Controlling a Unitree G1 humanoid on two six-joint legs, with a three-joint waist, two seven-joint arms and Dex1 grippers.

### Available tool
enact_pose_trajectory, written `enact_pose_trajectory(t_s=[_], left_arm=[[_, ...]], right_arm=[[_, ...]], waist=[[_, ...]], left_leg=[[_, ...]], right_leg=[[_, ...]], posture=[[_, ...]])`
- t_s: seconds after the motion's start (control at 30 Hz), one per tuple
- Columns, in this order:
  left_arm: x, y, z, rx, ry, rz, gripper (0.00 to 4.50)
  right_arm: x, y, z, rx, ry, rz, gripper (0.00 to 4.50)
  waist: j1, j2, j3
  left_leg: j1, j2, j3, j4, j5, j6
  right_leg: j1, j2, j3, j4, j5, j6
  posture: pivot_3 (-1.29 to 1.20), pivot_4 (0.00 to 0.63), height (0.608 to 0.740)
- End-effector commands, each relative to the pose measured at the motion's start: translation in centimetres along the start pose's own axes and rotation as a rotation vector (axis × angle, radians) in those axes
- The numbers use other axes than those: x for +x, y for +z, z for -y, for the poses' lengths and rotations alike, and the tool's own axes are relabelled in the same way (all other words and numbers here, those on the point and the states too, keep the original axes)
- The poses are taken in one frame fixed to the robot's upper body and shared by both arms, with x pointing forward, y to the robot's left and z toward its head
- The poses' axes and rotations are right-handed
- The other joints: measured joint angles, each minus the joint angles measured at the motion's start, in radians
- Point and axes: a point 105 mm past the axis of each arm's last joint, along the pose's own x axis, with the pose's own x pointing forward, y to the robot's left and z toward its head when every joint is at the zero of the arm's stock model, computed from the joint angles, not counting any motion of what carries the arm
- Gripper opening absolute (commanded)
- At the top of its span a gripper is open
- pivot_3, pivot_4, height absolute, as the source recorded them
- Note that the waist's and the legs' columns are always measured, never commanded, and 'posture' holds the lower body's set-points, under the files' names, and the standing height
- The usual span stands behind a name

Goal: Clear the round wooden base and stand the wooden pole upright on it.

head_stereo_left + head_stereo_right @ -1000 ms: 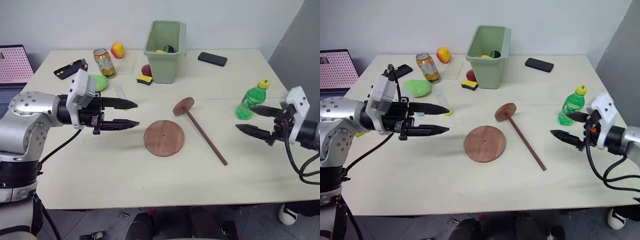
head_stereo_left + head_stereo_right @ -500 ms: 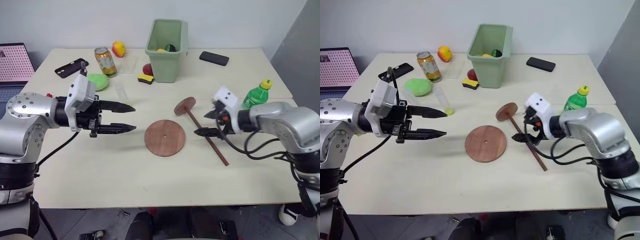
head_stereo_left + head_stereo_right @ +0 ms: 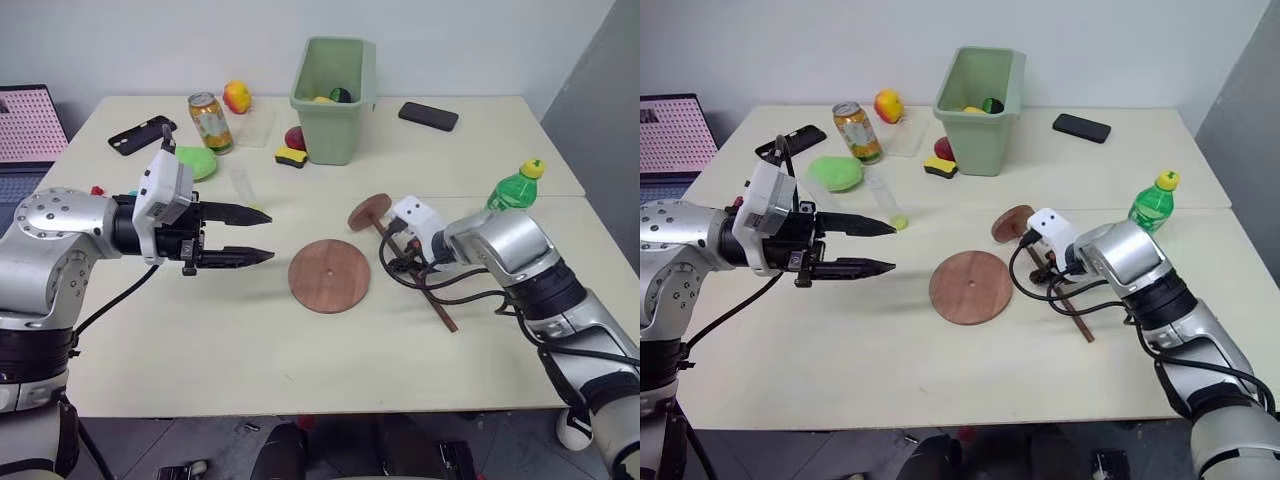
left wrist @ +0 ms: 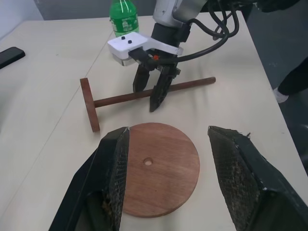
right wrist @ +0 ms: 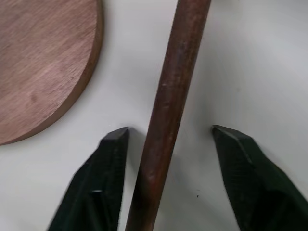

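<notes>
The round wooden base (image 3: 329, 275) lies flat at the middle of the table with nothing on it, its small centre hole showing. Just to its right the wooden pole (image 3: 441, 312) lies on the table, its fixed disc (image 3: 368, 212) at the far end. My right gripper (image 3: 398, 262) points down over the rod near that disc; it is open, one finger (image 5: 108, 178) on each side of the rod (image 5: 166, 110) with a gap to either. My left gripper (image 3: 268, 234) hovers open to the left of the base, pointing at it, with nothing between its fingers.
A green bin (image 3: 330, 85) stands at the back, a black phone (image 3: 428, 116) to its right. A green bottle (image 3: 515, 187) stands behind my right arm. A can (image 3: 209, 123), a peach (image 3: 236, 97), a black remote (image 3: 140, 136) and a green lid (image 3: 197, 163) sit at the back left.
My right arm swung in from the table's right edge and came down over the pole, its fingers drawing closer together. The left gripper stayed where it was.
</notes>
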Motion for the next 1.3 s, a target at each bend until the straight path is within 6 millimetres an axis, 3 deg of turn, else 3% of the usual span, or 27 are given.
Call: enact_pose_trajectory(t_s=[0.03,0.2,0.27,0.43,0.53,0.77,0.97,1.3], left_arm=[[-0.4,1.0,0.1,0.036,0.012,0.019,2.7],[-0.3,0.9,0.1,0.035,0.008,0.019,2.7],[-0.2,1.0,0.0,0.034,0.008,0.023,2.7],[-0.5,1.3,-0.3,0.022,0.022,0.04,2.7],[-0.8,1.6,-0.7,-0.003,0.044,0.066,2.7],[-0.9,1.4,-1.2,-0.011,0.059,0.074,2.7],[-1.1,0.8,-0.9,0.006,0.041,0.06,2.7],[-1.7,-1.3,0.4,-0.021,0.048,0.001,2.7]], right_arm=[[-1.2,1.5,0.4,0.003,-0.016,0.057,1.67],[-2.2,1.8,0.2,0.018,-0.003,0.072,0.59],[-3.4,2.7,-0.2,0.036,0.024,0.125,0.24],[-6.8,5.7,-1.0,0.088,0.1,0.365,0.24],[-9.0,8.0,-2.2,0.011,0.147,0.644,0.24],[-10.9,11.3,-5.4,0.032,0.244,1.139,0.24],[-8.1,12.0,-8.3,-0.009,0.237,1.282,0.24],[-5.0,11.8,-9.9,-0.045,0.21,1.339,0.24]], waist=[[0.0,0.0,0.0],[0.0,0.0,0.0],[0.0,0.0,0.0],[0.001,0.0,0.0],[0.001,0.0,0.0],[-0.003,0.0,0.0],[-0.013,0.0,0.0],[-0.024,0.0,0.0]], left_leg=[[0.0,0.0,0.0,0.0,0.0,0.0],[0.0,0.0,0.0,0.0,0.0,0.0],[0.0,0.0,0.0,0.0,0.0,0.0],[-0.001,0.0,0.0,0.0,0.0,0.0],[0.0,0.0,0.0,-0.001,0.0,0.0],[0.0,0.0,0.0,0.0,0.0,0.0],[0.0,0.0,0.0,0.0,0.001,-0.001],[0.001,0.0,-0.001,-0.001,0.002,-0.004]], right_leg=[[0.0,0.0,0.0,0.0,0.0,0.0],[0.0,0.0,0.0,0.0,0.0,0.0],[0.0,0.0,0.0,0.0,0.0,0.0],[-0.001,0.0,0.0,0.0,0.0,0.0],[-0.001,0.0,0.0,0.0,0.0,0.0],[-0.001,0.001,0.0,0.002,0.0,0.0],[-0.001,0.001,0.0,0.002,0.0,0.0],[-0.002,0.001,-0.001,0.002,0.0,0.0]], posture=[[0.0,0.15,0.74],[0.0,0.15,0.74],[0.0,0.15,0.74],[0.0,0.15,0.74],[0.0,0.15,0.74],[0.0,0.15,0.74],[0.0,0.15,0.74],[0.0,0.15,0.74]])
